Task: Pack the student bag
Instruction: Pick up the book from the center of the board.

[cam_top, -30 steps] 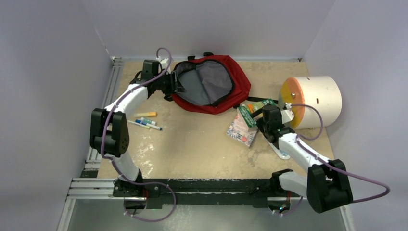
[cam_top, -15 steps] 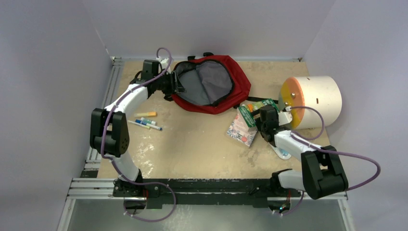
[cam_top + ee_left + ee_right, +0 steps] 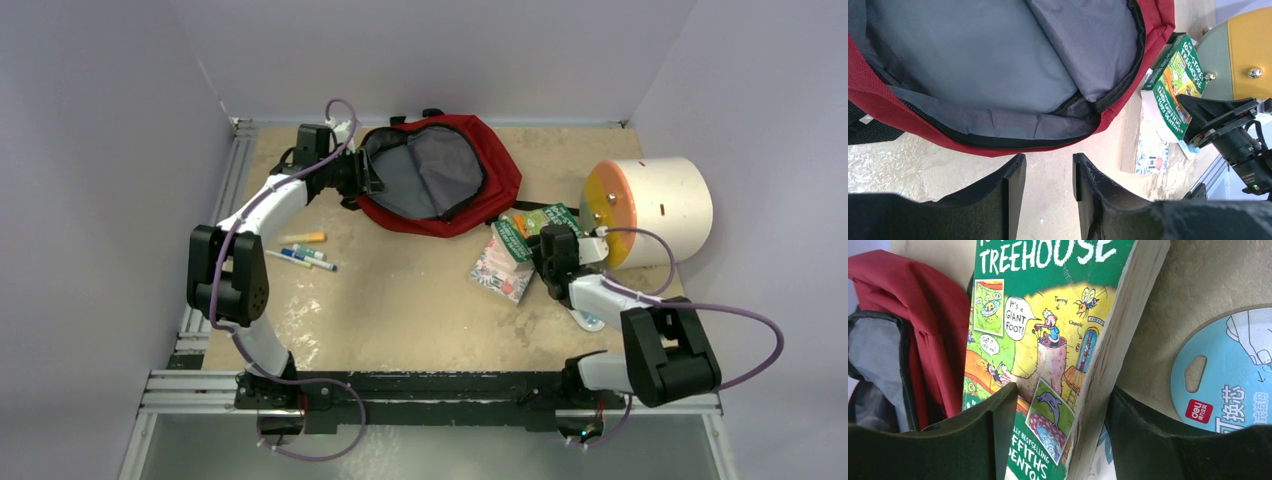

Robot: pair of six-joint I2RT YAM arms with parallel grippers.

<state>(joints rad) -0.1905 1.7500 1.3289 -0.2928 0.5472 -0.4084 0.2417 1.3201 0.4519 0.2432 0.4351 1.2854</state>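
Observation:
The dark-red student bag point(image 3: 490, 150) lies open at the back of the table, its grey lining showing in the left wrist view point(image 3: 973, 60). My left gripper point(image 3: 372, 176) is open and empty, just off the bag's left rim, its jaws over bare table point(image 3: 1048, 167). A green "Treehouse" book point(image 3: 535, 222) leans on a floral notebook point(image 3: 500, 272) right of the bag. My right gripper point(image 3: 547, 248) is open and straddles the book's lower end point(image 3: 1060, 390). One finger lies over the cover point(image 3: 1048, 315), the other by the page edge.
A cream cylinder with an orange-yellow face point(image 3: 660, 205) stands at the right. Several markers point(image 3: 303, 255) lie at the left. A blue-and-white card packet point(image 3: 1228, 375) lies on the table under my right arm. The enclosure walls are close on three sides.
My right arm has folded in, its elbow swinging toward the table, and its gripper has settled around the book. The book, the bag and the left arm have not moved.

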